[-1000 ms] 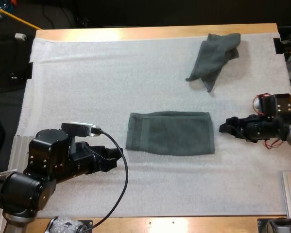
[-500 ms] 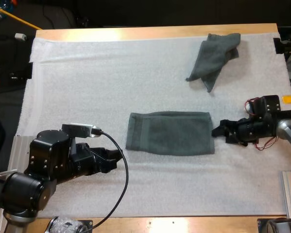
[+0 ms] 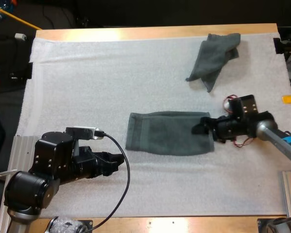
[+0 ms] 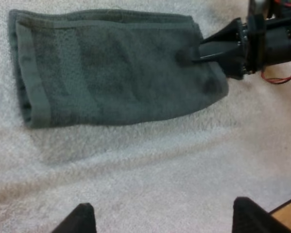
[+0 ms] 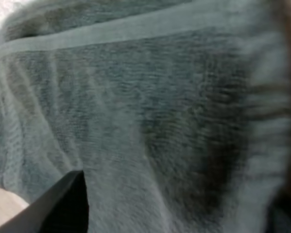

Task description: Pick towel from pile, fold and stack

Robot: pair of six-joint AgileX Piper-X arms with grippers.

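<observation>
**Folded towel** [image 3: 169, 140]: dark grey-green, folded into a long rectangle. It lies flat at the middle of the mat [image 3: 87, 87], long side running left to right. A stitched band runs along its left end.

**Crumpled towel** [image 3: 215, 58]: same colour, bunched, at the far right of the mat near the edge of the desk [image 3: 150, 33]. It sits well apart from the folded towel.

**Left arm** [image 3: 53, 165]: held high at the near left of the mat. The left jaws point towards the folded towel's left end and sit short of it. They are spread, both fingers [image 4: 82, 221] over bare mat and touching nothing.

**Right arm** [image 3: 262, 128]: reaches in from the right. The right jaws are over the folded towel's right end, close above the cloth. They are spread, with one finger [image 5: 62, 206] in the right wrist view and towel pile beside it. Whether the tips touch the cloth cannot be told.
</observation>
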